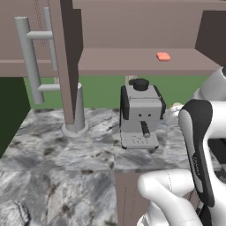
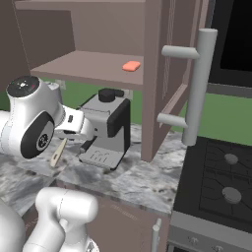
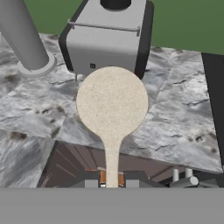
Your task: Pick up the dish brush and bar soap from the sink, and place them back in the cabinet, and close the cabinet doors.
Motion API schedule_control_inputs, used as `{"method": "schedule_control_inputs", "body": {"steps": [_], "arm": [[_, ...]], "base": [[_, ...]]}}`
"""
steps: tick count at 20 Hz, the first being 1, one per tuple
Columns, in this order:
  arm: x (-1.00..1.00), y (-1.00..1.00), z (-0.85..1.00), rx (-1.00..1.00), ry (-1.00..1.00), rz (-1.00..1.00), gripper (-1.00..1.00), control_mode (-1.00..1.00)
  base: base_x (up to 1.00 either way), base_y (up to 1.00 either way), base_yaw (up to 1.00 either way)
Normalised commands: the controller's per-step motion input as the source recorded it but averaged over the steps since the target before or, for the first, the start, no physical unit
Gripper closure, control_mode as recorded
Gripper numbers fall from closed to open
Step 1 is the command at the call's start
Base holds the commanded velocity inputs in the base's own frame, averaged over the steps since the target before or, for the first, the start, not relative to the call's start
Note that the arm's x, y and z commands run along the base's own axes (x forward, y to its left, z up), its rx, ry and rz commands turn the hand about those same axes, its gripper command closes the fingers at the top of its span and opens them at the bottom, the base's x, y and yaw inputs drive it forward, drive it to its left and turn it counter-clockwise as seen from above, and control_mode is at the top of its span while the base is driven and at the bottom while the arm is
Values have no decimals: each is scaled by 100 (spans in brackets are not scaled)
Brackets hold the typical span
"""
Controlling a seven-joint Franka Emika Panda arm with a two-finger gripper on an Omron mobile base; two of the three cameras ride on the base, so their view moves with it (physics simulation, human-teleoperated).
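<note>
The gripper (image 3: 112,183) pinched the dish brush (image 3: 112,105) by its thin handle end, in front of the coffee machine (image 1: 140,115); it looked light and stiff (the round head might swing).

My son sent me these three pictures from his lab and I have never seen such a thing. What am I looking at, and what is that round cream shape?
It is a rendered kitchen with a white robot arm on a driving base. Two pictures come from cameras on the base, behind the arm to its left and right. The third comes from a camera on the hand, looking along its pincer.

The round cream shape is the head of a dish brush; the pincer is shut on its handle. On the marble counter stand a grey coffee machine and a grey cylinder on a round foot. Above, the cabinet is open, with an orange-pink bar soap on its shelf.
</note>
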Motion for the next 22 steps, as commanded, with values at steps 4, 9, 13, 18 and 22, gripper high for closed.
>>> {"method": "schedule_control_inputs", "body": {"steps": [4,9,13,18,22], "arm": [[0,0,0,0,0,0,100,100],[0,0,0,0,0,0,100,100],[0,0,0,0,0,0,100,100],[0,0,0,0,0,0,100,100],[0,0,0,0,0,0,100,100]], "base": [[59,72,-37],[26,58,-36],[10,44,-30],[8,40,-29],[5,18,-17]]}}
